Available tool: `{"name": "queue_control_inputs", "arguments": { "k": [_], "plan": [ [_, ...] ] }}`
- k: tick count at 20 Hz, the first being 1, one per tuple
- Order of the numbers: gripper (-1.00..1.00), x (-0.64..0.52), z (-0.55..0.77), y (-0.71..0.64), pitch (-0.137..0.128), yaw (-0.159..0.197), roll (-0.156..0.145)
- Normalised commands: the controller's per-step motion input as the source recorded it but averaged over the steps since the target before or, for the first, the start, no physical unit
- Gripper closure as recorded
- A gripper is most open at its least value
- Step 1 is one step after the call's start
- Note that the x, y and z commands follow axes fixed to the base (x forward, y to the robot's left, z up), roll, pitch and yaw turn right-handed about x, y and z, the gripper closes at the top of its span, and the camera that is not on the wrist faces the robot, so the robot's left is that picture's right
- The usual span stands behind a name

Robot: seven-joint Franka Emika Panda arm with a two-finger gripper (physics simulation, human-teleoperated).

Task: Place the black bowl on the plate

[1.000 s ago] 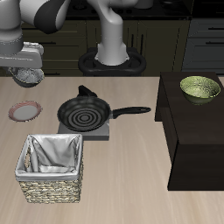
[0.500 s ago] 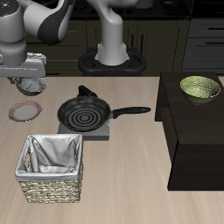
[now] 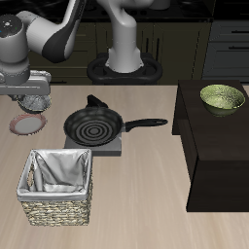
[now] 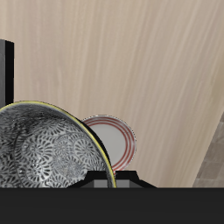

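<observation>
Compared with a second ago, the gripper (image 3: 33,101) has dropped lower and slid toward the plate (image 3: 21,125), carrying the black bowl (image 3: 34,103) down with it. Everything else on the table looks like it sits where it did.

So we're in the carry-and-lower step. The fingers are clamped on the bowl's rim, and in the wrist view the bowl (image 4: 48,149) fills the foreground with its speckled inside showing, while the plate (image 4: 114,140) peeks out just past its edge. From the outside camera the bowl hangs right above the plate, covering part of its far rim, and I'd say it isn't resting on it yet. It also looks slightly off-centre, sitting a bit toward the pan side.

Next move, as I read it: nudge the bowl over so it's centred on the plate, ease it straight down until it's seated, then let go and lift away. Releasing off-centre might leave it tipped over the plate's rim.

Count of what's on the table:
- 1 black bowl, held in the gripper
- 1 plate near the table's side edge
- 1 frying pan (image 3: 94,125) on a grey square stand
- 1 green bowl (image 3: 222,97) on the dark cabinet (image 3: 219,156)
- 1 wicker basket (image 3: 57,186) near the front edge
</observation>
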Motion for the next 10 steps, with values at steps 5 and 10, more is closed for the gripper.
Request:
{"name": "queue_control_inputs", "arguments": {
  "k": [5, 10],
  "plan": [
    [1.0, -0.1, -0.19, -0.17, 0.032, 0.022, -0.026],
    [1.0, 0.01, -0.18, -0.13, 0.035, 0.002, -0.029]
  ]
}}
